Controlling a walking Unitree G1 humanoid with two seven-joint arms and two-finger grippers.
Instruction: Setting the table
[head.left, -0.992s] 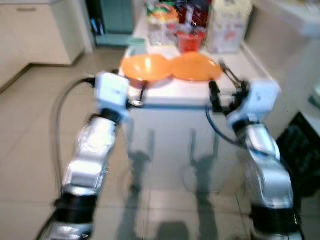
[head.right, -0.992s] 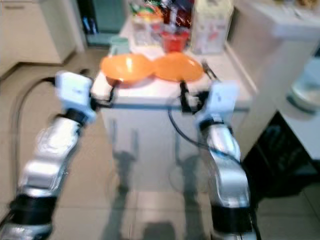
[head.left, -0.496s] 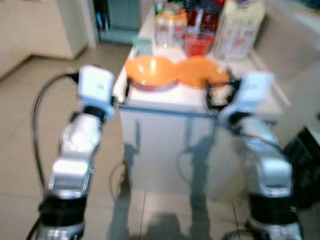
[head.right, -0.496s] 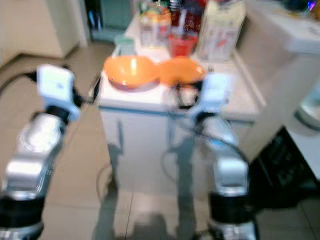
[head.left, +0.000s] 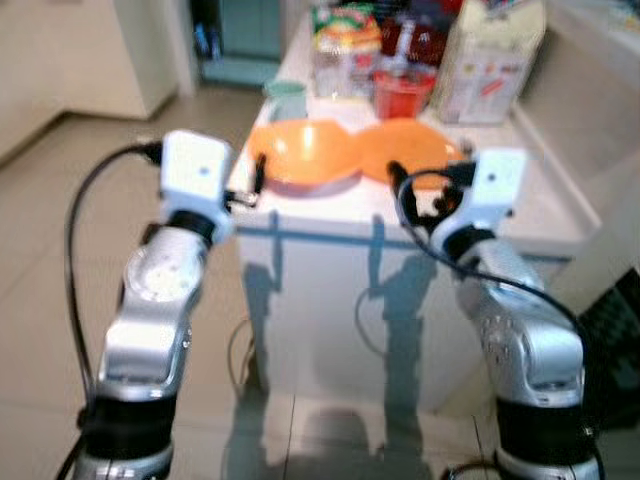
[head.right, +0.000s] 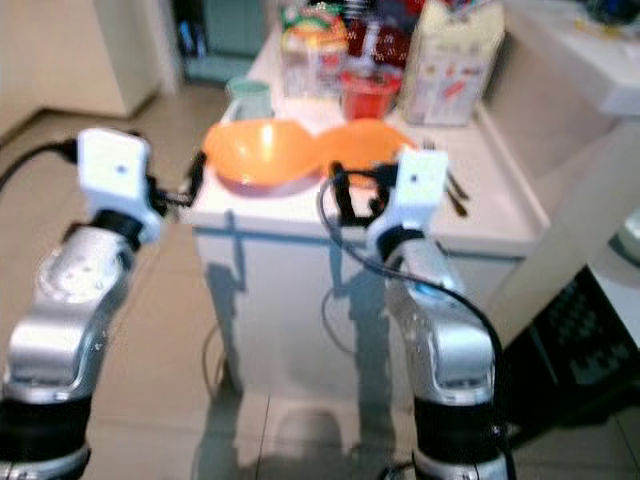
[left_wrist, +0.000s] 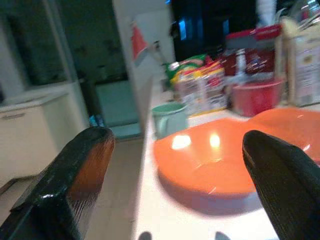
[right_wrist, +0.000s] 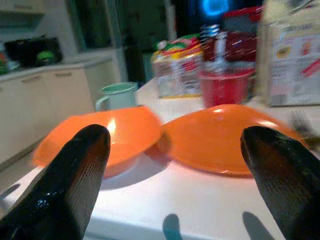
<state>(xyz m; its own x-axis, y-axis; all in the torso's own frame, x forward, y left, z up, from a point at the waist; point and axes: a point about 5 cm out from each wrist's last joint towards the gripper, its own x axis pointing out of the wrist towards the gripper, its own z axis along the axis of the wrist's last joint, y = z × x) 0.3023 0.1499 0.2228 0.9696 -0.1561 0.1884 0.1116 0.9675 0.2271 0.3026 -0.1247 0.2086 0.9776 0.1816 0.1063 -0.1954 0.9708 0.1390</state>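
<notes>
two orange bowls (head.left: 305, 157) (head.left: 408, 152), one green mug (head.left: 286, 100), one red cup (head.left: 402, 94)

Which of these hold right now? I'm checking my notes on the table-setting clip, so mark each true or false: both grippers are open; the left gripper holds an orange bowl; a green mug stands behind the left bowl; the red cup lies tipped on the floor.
1. Both grippers are open. True: the left gripper and the right gripper each show their fingers spread wide.
2. The left gripper holds an orange bowl. False: the left orange bowl rests on the white table, untouched.
3. A green mug stands behind the left bowl. True.
4. The red cup lies on the floor. False: it stands upright on the table behind the right orange bowl.
</notes>
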